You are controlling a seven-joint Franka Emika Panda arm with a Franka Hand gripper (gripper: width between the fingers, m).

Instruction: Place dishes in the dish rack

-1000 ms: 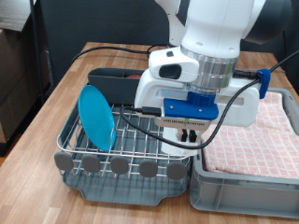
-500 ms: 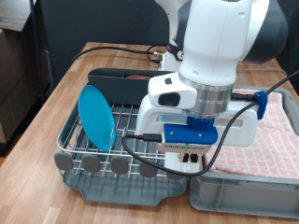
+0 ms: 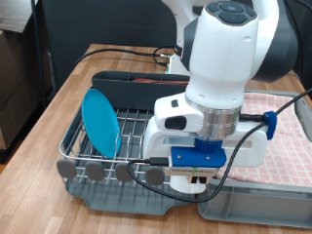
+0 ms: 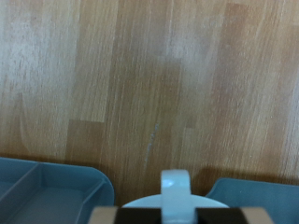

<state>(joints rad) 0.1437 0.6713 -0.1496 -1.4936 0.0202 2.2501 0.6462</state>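
Your Panda arm [image 3: 229, 58] reaches down steeply at the near right of the scene, its white wrist bulking over the hand. The gripper [image 3: 192, 182] hangs low near the bottom edge, with its blue mount showing; its fingers are closed on a white mug.

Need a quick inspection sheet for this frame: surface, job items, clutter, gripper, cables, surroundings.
Surface: wooden table, bare wood also fills most of the wrist view.
Job's things: blue plate stands on edge in the dish rack; white mug is in the gripper; spoon not seen for certain.
Clutter: grey bin with pink checked cloth at the exterior view's right.
Gripper: gripper low over the seam between rack and bin; fingers closed on the mug's handle. The white mug sits at the wrist view's edge.
Cables: black cable loops to the hand.
Surroundings: dark backdrop; brown boxes and a dark pole at the far left.
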